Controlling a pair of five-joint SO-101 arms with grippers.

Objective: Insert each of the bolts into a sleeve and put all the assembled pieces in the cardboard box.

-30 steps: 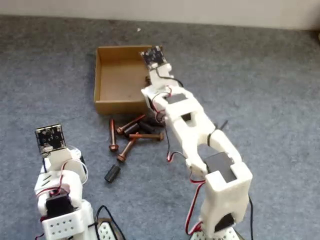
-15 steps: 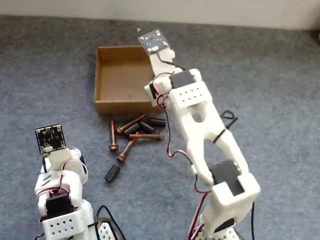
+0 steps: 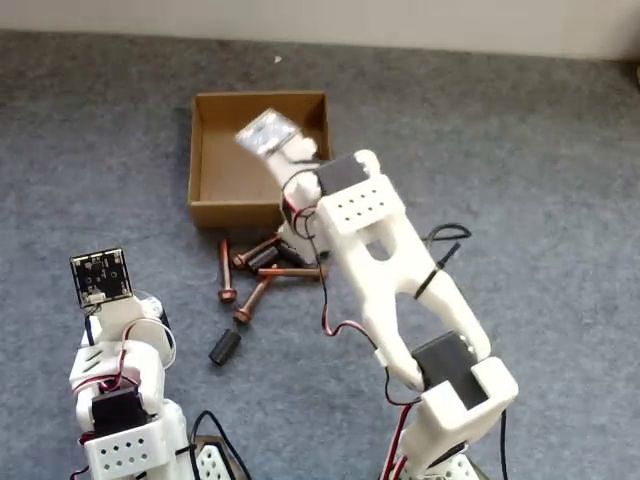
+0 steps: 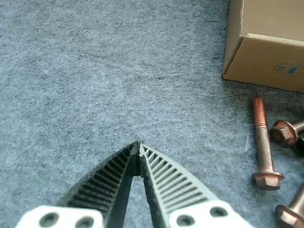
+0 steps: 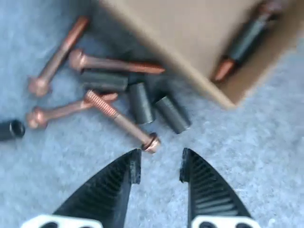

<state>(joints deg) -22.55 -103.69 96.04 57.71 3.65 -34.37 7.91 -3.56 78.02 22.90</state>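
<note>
while the right jaws gape, a bolt (image 5: 119,119) lies just ahead.

Right arm (image 3: 365,215): has drawn back from the far right corner of the cardboard box (image 3: 197,150); its wrist is now over the box's near right part.
Right hand (image 5: 160,160): has turned toward the loose bolts (image 5: 121,118) and sleeves (image 5: 141,103) beside the box, fingers apart.
</note>
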